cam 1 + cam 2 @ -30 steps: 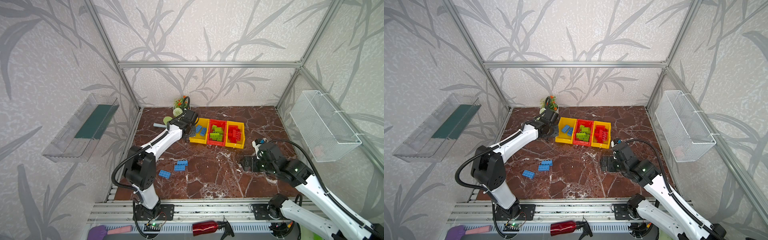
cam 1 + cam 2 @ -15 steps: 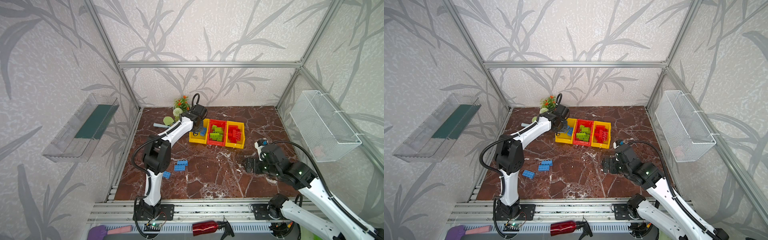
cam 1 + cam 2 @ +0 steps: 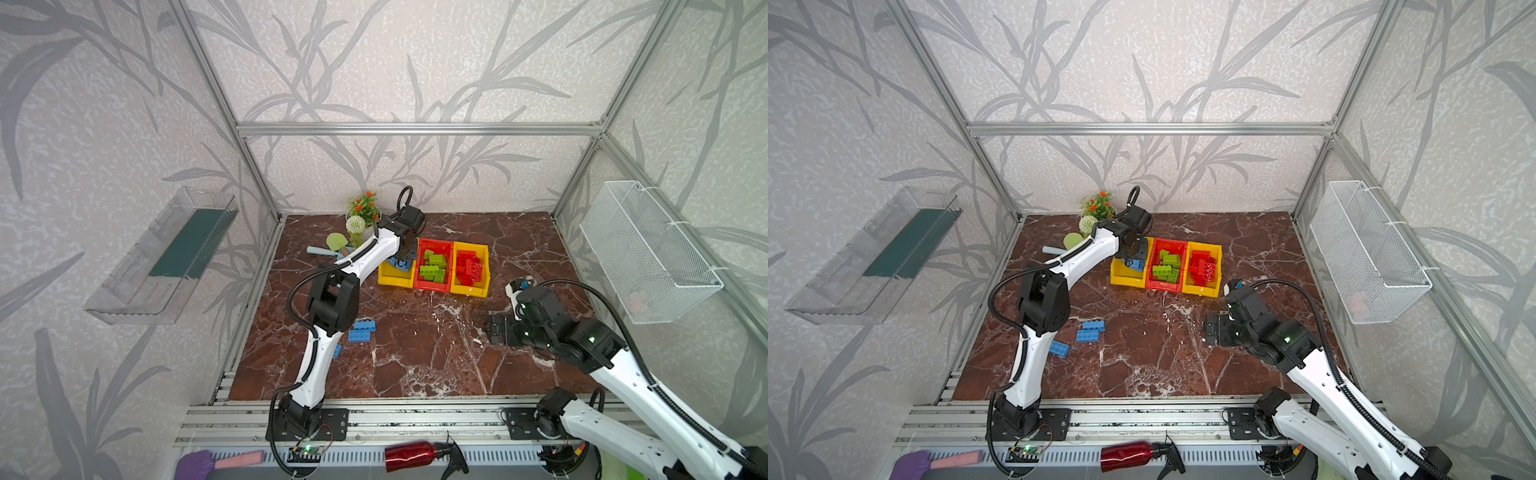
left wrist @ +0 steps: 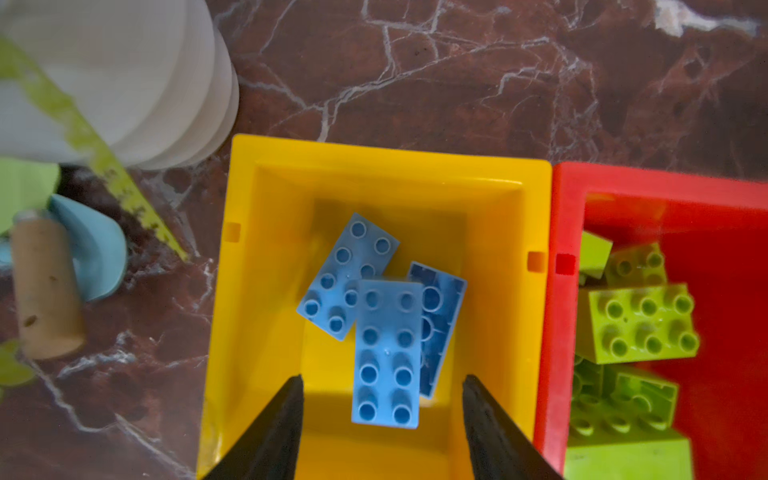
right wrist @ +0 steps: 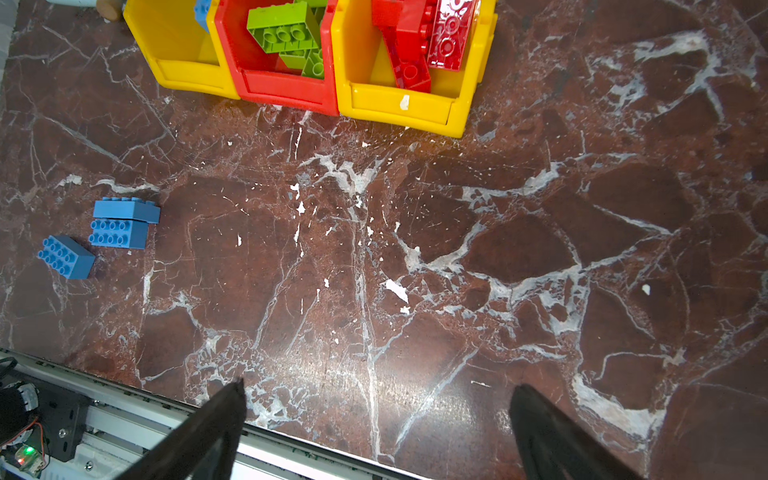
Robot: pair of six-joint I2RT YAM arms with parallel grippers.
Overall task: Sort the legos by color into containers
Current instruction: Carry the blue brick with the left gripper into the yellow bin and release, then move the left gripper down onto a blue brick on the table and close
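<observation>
— Room to move?
— Plenty: bare bench [image 5: 457, 249] runs from the three bins [image 5: 286, 89] to the front rail [image 5: 291, 432]; the right claw [image 5: 379, 383] hangs wide and empty there
— Left claw [image 4: 382, 376]?
— Jaws apart, gripping nothing, over the left yellow bin [image 4: 390, 153]: three blue legos [image 4: 386, 353] inside, three blue bricks [image 5: 120, 232] loose toward the bench's left side

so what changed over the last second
The left gripper swung in over the left yellow bin and opened, letting a blue lego drop in. The three blue legos on the table and the open right gripper stayed put.
</observation>
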